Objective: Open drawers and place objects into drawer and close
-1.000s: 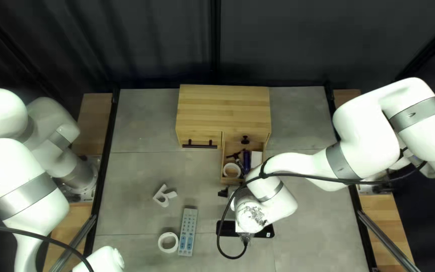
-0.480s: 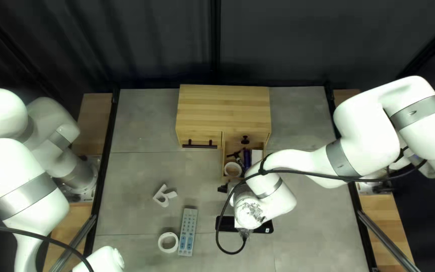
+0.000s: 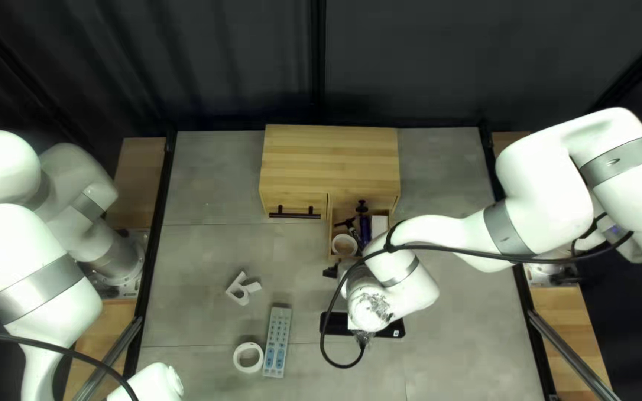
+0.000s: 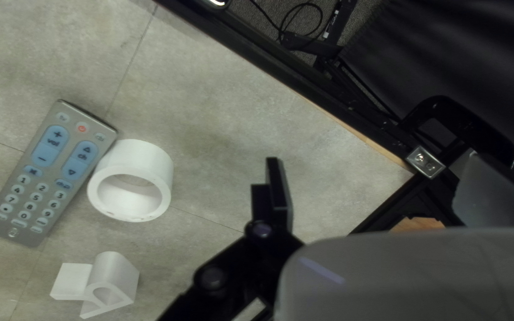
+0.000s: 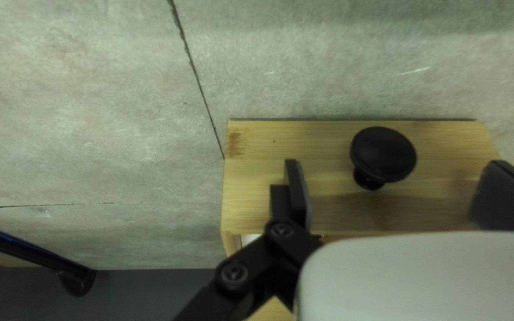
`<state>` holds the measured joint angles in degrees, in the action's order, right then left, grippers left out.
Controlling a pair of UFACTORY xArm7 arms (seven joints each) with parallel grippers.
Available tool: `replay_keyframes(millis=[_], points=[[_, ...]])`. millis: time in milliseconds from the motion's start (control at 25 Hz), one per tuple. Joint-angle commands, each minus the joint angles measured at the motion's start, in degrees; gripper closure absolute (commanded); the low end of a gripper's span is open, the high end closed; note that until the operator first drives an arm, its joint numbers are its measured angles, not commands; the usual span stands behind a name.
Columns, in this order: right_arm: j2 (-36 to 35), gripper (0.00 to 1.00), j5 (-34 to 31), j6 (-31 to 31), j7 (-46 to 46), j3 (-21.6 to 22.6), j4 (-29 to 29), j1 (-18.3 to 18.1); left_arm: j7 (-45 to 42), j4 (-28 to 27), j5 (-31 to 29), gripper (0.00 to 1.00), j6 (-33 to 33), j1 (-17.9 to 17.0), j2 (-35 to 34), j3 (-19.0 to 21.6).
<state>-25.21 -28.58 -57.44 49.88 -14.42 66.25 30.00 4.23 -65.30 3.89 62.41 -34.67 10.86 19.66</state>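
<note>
The cabinet (image 3: 328, 160) stands at the middle of the tabletop's (image 3: 202, 260) far edge. Its right drawer (image 3: 330, 236) juts out, partly open. In the drawer's front left corner is 1 white roll (image 3: 345, 245); 1 black tool (image 3: 347, 223) is behind it, 1 dark purple tube (image 3: 365, 229) beside it, and 1 white box (image 3: 379, 224) near the right wall. The left drawer (image 3: 276, 202), with its bar handle (image 3: 295, 212), is shut.

The right hand (image 3: 331, 272) is at the drawer's front. Its 2 fingers are spread, with the round black knob (image 5: 382, 156) between them; I cannot tell if either touches the drawer front.

The left hand (image 4: 382, 178) is over the tabletop near its near left corner, its 2 fingers wide apart with nothing pinched.

On the tabletop, left of the middle and toward the near edge, lie the remote (image 3: 277, 341) and, just beside it, a 2nd white roll (image 3: 248, 357). The white bracket (image 3: 242, 288) is farther from the near edge, toward the left edge.
</note>
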Motion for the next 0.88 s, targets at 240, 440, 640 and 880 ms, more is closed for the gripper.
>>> replay_keyframes(millis=[240,440,640,880], points=[[0.71,0.00,-0.99,0.97,0.47,-0.75,-1.11,-0.66,0.00,0.00,0.00,0.00,0.00,0.00,0.00,0.00],[1.35,0.00,-1.56,1.44,0.87,-1.39,-1.87,-1.26,0.00,0.00,0.00,0.00,0.00,0.00,0.00,0.00],[1.39,0.00,-1.92,1.87,1.16,-1.85,-2.23,-1.78,0.00,0.00,0.00,0.00,0.00,0.00,0.00,0.00],[1.46,0.00,-2.43,1.80,1.35,-2.42,-2.64,-2.21,0.00,0.00,0.00,0.00,0.00,0.00,0.00,0.00]])
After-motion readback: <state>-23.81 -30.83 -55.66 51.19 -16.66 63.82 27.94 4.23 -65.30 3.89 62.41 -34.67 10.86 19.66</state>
